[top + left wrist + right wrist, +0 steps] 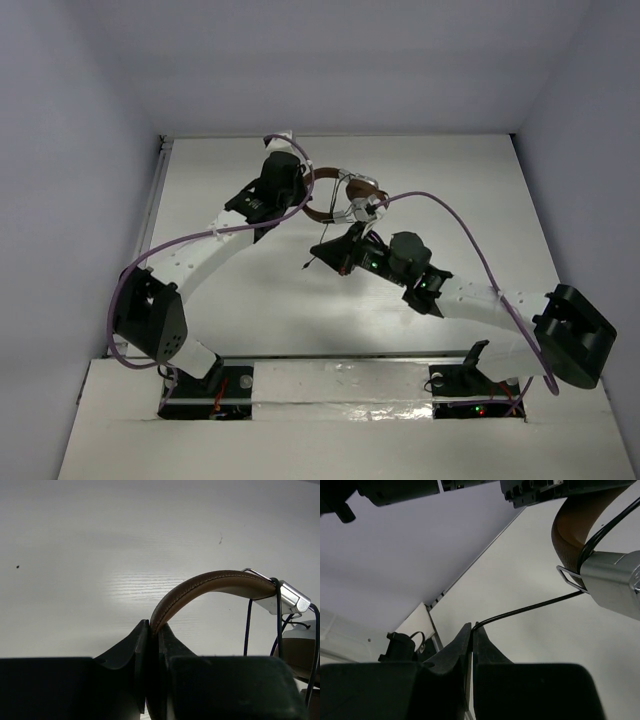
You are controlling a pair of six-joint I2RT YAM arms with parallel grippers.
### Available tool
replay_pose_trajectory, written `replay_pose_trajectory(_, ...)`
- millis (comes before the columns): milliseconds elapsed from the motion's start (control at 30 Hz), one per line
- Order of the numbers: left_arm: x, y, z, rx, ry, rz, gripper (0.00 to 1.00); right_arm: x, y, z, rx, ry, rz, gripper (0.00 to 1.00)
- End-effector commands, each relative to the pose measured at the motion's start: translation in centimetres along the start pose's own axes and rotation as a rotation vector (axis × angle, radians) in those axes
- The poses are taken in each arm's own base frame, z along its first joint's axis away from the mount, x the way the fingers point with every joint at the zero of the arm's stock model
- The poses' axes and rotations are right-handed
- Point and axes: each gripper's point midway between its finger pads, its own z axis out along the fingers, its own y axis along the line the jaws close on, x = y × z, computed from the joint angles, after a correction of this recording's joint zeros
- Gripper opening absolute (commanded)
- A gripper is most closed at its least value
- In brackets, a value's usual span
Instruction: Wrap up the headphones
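The headphones (345, 195) are held above the white table, near its far middle. My left gripper (154, 630) is shut on the brown headband (210, 582). A silver slider (292, 599) and several turns of the thin black cord (279, 625) show at the right of the left wrist view. My right gripper (472, 628) is shut on the black cord (530, 609), which runs taut up to the silver earcup mount (612, 582) and the headband (570, 530). In the top view the right gripper (338, 255) sits just in front of the headphones, with a cord end (308, 265) trailing left.
The white table (300, 310) is walled by grey panels at the back and sides. Purple cables (470, 235) loop along both arms. The left arm's body (410, 490) fills the top of the right wrist view. The arm bases (210, 385) sit at the near edge.
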Motion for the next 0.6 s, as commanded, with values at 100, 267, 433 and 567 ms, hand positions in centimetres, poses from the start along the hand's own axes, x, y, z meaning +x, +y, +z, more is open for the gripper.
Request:
replay_pose_trajectory(100, -5.2, -1.5, -1.1, 0.084, -0.225, -0.166, 0.0, -6.2, 5.8, 0.4, -0.148, -0.192, 0.046, 0.0)
replay_pose_trajectory(267, -3.4, -2.2, -1.7, 0.132, -0.212, -0.2, 0.0, -9.8, 3.8, 0.0, -0.057, -0.416, 0.159, 0.0)
replay_pose_trajectory(433, -2.4, -2.9, -2.1, 0.181, -0.195, -0.231, 0.0, -12.7, 1.4, -1.3, 0.028, -0.631, 0.277, 0.0)
replay_pose_trajectory(567, -2.4, -3.7, -2.7, 0.218, -0.195, -0.246, 0.0, -13.6, -0.9, -2.5, 0.107, -0.751, 0.353, 0.0)
